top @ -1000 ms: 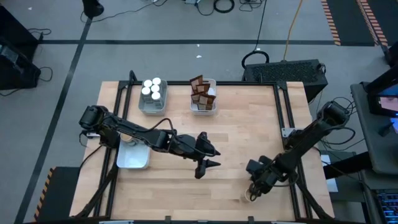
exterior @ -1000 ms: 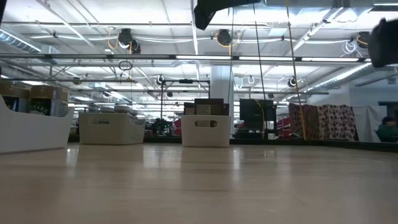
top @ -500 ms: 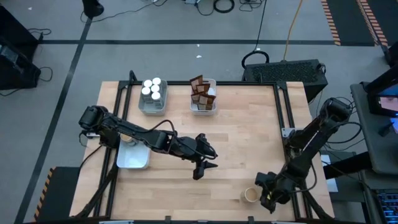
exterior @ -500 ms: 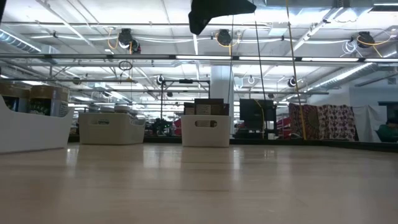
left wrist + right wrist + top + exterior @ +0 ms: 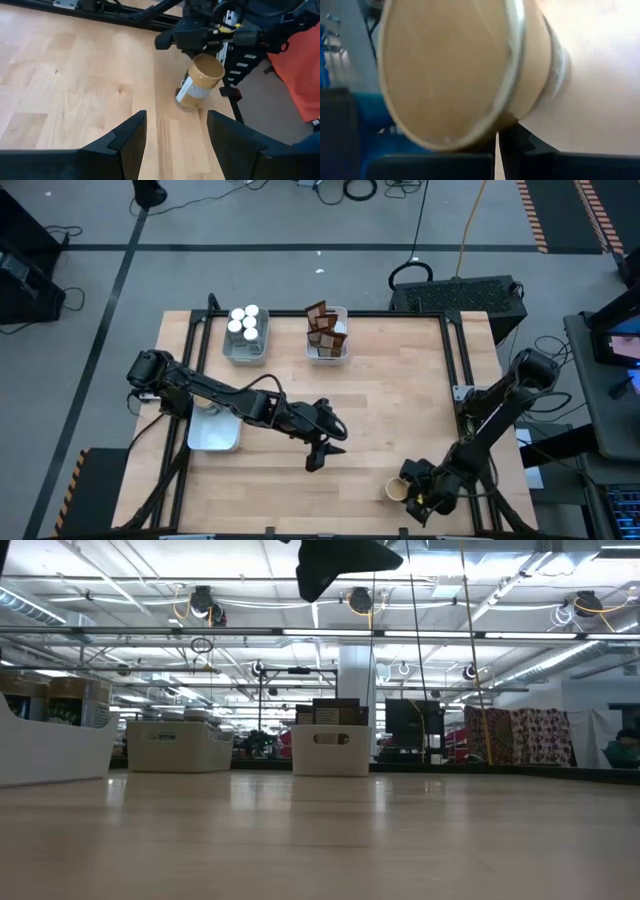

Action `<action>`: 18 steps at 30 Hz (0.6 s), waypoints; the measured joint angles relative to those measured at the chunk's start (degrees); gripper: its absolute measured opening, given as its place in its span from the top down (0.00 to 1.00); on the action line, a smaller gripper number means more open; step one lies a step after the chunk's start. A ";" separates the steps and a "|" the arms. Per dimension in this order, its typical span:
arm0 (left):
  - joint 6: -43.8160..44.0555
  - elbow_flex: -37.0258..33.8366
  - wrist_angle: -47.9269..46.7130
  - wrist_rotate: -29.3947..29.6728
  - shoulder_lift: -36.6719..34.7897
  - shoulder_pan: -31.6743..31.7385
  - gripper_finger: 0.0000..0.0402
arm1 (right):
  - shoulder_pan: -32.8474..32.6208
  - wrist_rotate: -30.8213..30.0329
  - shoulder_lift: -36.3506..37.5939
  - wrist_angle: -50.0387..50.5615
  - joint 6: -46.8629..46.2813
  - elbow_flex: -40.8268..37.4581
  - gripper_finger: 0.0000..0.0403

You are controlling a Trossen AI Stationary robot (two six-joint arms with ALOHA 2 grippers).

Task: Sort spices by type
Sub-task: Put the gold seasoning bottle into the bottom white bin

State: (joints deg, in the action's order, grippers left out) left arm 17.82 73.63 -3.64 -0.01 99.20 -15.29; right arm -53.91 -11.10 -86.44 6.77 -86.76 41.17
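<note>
1 tan-lidded jar (image 5: 397, 491) beside the right gripper (image 5: 420, 498).

The right tool (image 5: 418, 498) has moved beside the tan-topped jar (image 5: 397, 490).

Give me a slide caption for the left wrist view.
Tan-topped jar stands tilted beside the right gripper, framed between the left gripper's open fingers.

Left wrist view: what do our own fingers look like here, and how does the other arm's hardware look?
The left gripper has two matte black fingers with flat, angular, wedge-like faces and no markings. The right gripper, by the tan-lidded jar, is blocky black hardware with thin coloured wires at its top and a black bracket with pale slots. In the high view both arms are dark and jointed.
</note>
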 joint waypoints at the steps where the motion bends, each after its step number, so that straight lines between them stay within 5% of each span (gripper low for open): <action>1: 0.02 0.00 -0.09 -0.02 0.00 0.00 0.47 | 0.62 -0.73 -0.51 -0.19 0.66 0.00 1.00; 18: 1.46 -0.01 -3.93 -3.23 0.00 0.04 0.47 | 20.51 -5.50 -1.41 -6.78 28.36 -0.09 1.00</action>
State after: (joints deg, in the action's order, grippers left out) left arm 19.29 73.62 -7.57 -3.25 99.20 -15.25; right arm -33.40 -16.60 -87.85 -0.01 -58.40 41.08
